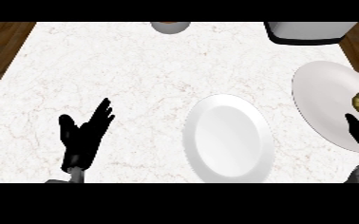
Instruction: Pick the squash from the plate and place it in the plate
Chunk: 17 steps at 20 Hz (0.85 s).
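Note:
A white plate [228, 137] lies in the lower middle of the marble counter with nothing on it. A second white plate [322, 97] sits at the right edge, partly cut off. On it, at the very edge of the view, a small yellowish bit of the squash [355, 98] shows. Just below the squash, a sliver of my right hand [353, 126] pokes in over that plate; its fingers are mostly out of view. My left hand [84, 135] rests open at the lower left, fingers up, far from both plates.
A grey cup-like object [170, 26] stands at the counter's far edge, middle. A white container with a dark rim [308, 32] sits at the far right corner. Brown wood floor [13, 38] shows past the counter's left edge.

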Motion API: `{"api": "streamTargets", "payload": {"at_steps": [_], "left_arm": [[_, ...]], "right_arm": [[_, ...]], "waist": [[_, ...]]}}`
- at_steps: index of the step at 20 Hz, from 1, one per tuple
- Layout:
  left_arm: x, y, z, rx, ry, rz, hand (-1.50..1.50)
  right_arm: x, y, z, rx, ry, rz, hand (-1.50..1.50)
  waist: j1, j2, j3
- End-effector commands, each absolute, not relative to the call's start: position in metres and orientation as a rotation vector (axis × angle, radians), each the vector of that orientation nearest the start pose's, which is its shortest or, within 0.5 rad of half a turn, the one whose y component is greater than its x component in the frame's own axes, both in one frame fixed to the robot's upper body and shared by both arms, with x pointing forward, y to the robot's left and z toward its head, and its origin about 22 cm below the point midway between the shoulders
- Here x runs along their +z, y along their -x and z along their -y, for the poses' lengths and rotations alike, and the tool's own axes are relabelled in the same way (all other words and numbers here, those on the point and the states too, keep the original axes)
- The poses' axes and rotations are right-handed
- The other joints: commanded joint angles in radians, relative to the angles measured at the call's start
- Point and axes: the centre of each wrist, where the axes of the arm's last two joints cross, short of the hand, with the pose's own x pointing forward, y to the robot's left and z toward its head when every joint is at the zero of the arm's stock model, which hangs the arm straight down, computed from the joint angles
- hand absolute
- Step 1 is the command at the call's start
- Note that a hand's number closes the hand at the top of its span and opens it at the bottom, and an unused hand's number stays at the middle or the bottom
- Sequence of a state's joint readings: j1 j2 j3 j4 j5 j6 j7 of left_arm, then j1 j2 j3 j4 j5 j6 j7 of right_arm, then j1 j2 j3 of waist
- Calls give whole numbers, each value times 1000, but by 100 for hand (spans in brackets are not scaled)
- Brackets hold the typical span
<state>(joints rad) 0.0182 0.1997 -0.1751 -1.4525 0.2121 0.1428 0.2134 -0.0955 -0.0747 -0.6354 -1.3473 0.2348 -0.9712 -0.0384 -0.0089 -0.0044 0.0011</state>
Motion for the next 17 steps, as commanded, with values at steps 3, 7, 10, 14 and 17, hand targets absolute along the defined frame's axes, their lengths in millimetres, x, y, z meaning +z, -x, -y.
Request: {"api": "streamTargets", "payload": {"at_steps": [3, 7, 10, 14, 17], "left_arm": [[-33, -234, -231, 1, -7, 1193, 0], [-24, -238, -251, 16, -18, 1188, 0], [-35, -215, -252, -13, -11, 1188, 0], [-36, -222, -246, -6, 2, 1179, 0], [-22, -248, -247, 3, 0, 1180, 0]], "right_arm": [[-41, -181, 333, -876, 1345, 1179, -150], [-36, -165, 311, -812, 1364, 1149, -150], [-47, -140, 283, -797, 1371, 1116, -150], [-41, -145, 275, -780, 1375, 1115, -150], [-48, -142, 255, -795, 1359, 1098, -150]], "waist": [[3, 3, -1], [7, 4, -2], [6, 2, -1], [9, 4, -2], [6, 5, -1]]}}
